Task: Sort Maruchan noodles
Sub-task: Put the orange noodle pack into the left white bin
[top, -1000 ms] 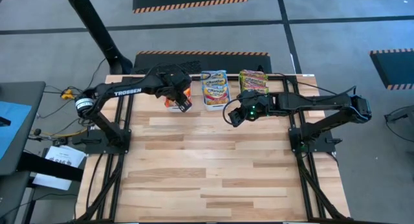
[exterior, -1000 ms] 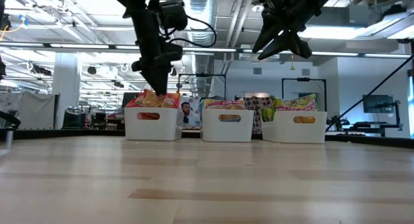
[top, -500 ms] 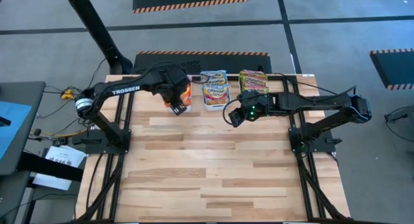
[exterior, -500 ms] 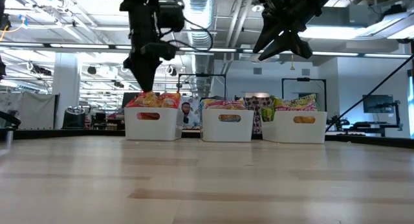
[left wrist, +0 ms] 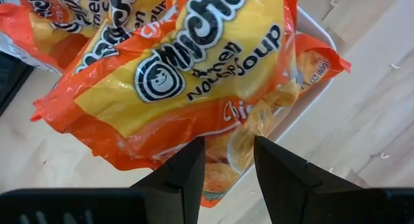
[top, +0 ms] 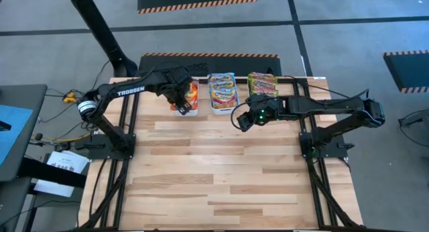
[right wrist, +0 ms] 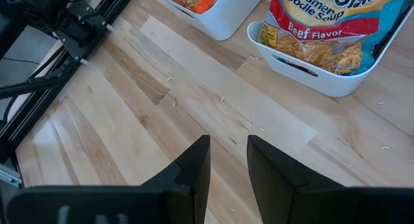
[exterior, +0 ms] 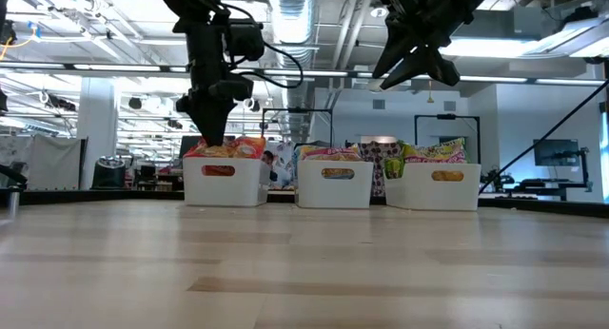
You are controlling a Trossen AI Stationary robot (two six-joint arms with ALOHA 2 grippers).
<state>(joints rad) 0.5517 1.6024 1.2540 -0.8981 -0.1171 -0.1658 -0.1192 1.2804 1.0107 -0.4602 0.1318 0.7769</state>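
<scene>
Three white bins stand in a row at the table's far edge. The left bin holds orange Maruchan noodles, the middle bin blue ones, and the right bin green-pink ones. My left gripper points down just above the orange packets, open, with nothing between its fingers. My right gripper hangs open and empty over bare table in front of the middle and right bins.
The bins rest on their bases side by side along the far edge. The wooden table spreads wide toward its near edge in front of them. Black arm frames run along the left and right sides.
My left gripper has moved a little to the left, staying over the near part of the left bin, tipping slightly. Its fingers have kept the same gap. The packets have stayed put.
</scene>
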